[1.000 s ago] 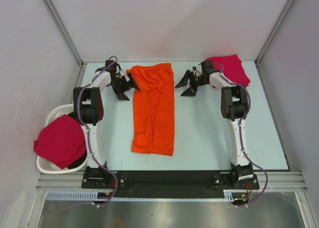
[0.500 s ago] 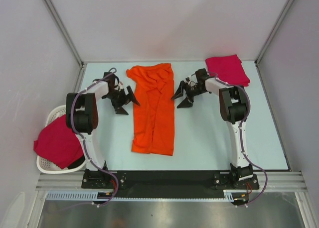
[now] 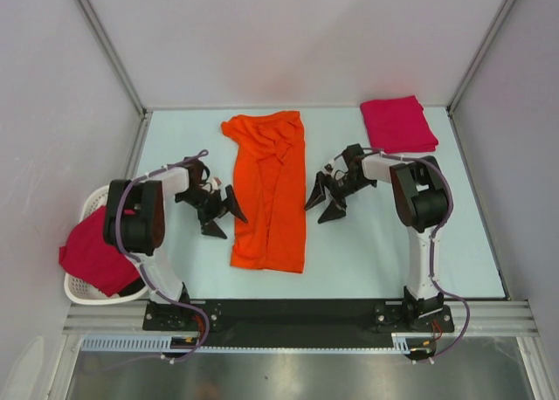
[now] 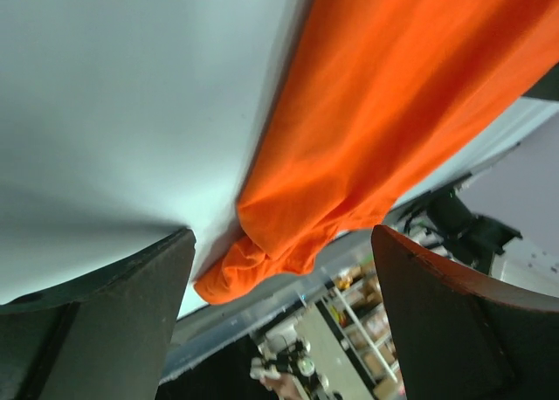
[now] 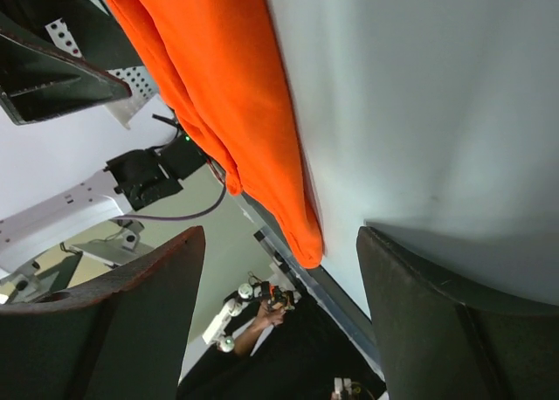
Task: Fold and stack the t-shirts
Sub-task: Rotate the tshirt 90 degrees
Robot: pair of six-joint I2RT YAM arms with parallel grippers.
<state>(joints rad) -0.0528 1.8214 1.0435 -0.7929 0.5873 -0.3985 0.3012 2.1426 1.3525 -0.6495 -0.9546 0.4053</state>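
Note:
An orange t-shirt (image 3: 269,190) lies folded into a long strip down the middle of the table; it also covers part of the left wrist view (image 4: 384,129) and the right wrist view (image 5: 227,103). A folded crimson t-shirt (image 3: 398,123) rests at the far right corner. Another crimson t-shirt (image 3: 94,253) hangs over the basket at the left. My left gripper (image 3: 225,213) stands open just left of the strip's lower half, with nothing between its fingers (image 4: 96,313). On the strip's right side, level with its middle, my right gripper (image 3: 323,201) is open and empty too.
A white slatted basket (image 3: 80,288) sits off the table's left edge near my left arm's base. Grey walls and metal posts close in the table at the back and both sides. A black rail (image 3: 297,313) runs along the near edge.
Both grippers have come down from the far end of the orange t-shirt toward me along its two long sides. The shirt itself has not moved.

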